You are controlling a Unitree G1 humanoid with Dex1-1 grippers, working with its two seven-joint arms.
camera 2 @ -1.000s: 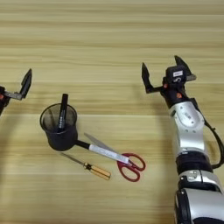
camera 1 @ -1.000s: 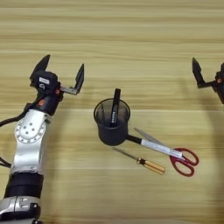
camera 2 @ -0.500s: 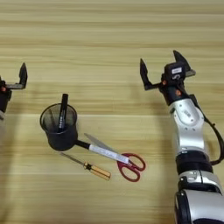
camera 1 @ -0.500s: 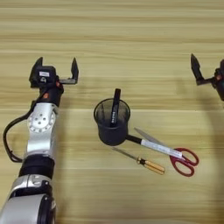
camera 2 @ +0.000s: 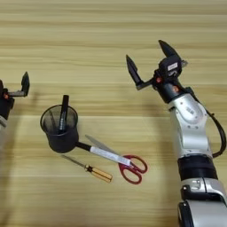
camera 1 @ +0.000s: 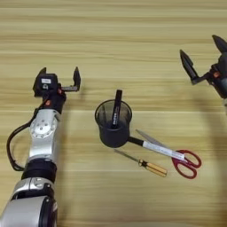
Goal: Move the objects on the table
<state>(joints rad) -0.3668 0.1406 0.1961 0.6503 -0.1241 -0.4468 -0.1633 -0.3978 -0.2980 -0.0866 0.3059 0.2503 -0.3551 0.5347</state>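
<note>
Both grippers hang over bare wood with their black fingers spread wide and nothing between them: the left gripper (camera 1: 60,79) sits at the left of the table (camera 1: 115,40), well to the left of the pen cup (camera 1: 113,123) and slightly farther back, while the right gripper (camera 2: 148,60) is at the right, farther back than the cup and well apart from it. The black mesh cup stands upright near the middle of the table, and a slim black marker (camera 1: 116,109) stands in it, leaning a little with its top above the rim. Just to the right of the cup, a white-bodied marker (camera 1: 155,148) with a black end lies flat, that end touching or nearly touching the cup's base, and it runs right and nearer toward the red-handled scissors (camera 1: 177,156); it seems to lie against their blades. Nearer than these lies a screwdriver (camera 1: 142,162) with a yellow handle, close to the cup's near side.
</note>
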